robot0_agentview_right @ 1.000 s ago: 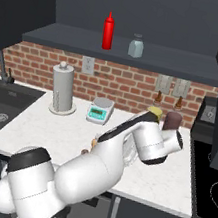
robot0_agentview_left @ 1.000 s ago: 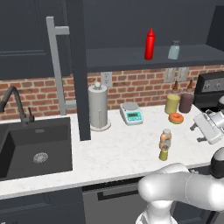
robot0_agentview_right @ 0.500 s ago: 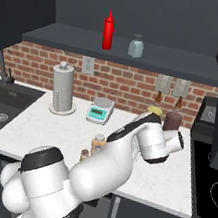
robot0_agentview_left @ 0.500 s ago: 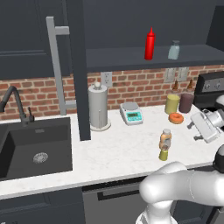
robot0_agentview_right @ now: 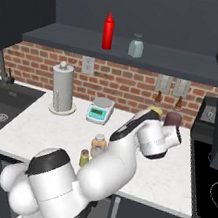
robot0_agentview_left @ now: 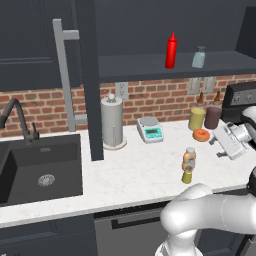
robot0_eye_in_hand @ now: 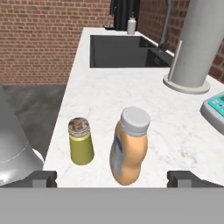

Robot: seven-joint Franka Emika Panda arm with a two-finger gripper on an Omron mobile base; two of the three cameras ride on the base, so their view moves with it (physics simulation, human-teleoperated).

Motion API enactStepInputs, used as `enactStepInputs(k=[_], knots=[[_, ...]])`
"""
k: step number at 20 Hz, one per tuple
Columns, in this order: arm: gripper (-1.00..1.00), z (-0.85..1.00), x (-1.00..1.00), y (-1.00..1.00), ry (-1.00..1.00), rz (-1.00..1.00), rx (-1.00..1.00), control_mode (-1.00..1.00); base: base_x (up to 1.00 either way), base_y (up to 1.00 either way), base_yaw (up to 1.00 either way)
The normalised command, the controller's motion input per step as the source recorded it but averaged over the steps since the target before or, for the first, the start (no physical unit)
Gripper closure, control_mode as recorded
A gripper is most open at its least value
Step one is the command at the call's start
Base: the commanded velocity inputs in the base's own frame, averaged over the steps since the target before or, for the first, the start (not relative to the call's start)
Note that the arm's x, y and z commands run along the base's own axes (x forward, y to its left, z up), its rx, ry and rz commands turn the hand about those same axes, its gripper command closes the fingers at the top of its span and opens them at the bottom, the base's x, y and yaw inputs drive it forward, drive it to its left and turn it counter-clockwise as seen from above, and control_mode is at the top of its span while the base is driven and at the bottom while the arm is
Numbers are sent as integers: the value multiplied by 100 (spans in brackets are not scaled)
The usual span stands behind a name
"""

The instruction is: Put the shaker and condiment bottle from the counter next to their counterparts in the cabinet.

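Hovering open gripper (robot0_eye_in_hand: 111, 178) near condiment bottle (robot0_eye_in_hand: 129, 146) & shaker (robot0_eye_in_hand: 81, 141)

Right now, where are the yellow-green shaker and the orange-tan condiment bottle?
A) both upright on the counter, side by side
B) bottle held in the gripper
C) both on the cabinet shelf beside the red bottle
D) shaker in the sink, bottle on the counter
A: the shaker and the condiment bottle stand upright side by side on the counter, ahead of the open gripper; the cabinet shelf holds just the red squeeze bottle and pale shaker.
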Motion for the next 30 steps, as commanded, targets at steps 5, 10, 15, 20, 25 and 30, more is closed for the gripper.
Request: enactStepInputs(k=[5,10,15,20,25,30], knots=[[-100,-3,4,23,-1,0,0,-100,0,0,0],[-100,-15,21,25,-6,0,0,-100,0,0,0],[-100,-31,21,1,-5,0,0,-100,0,0,0],[-100,-30,23,0,-2,0,0,-100,0,0,0],[-100,0,4,9,0,0,0,-100,0,0,0],[-100,0,0,1,0,0,0,-100,0,0,0]])
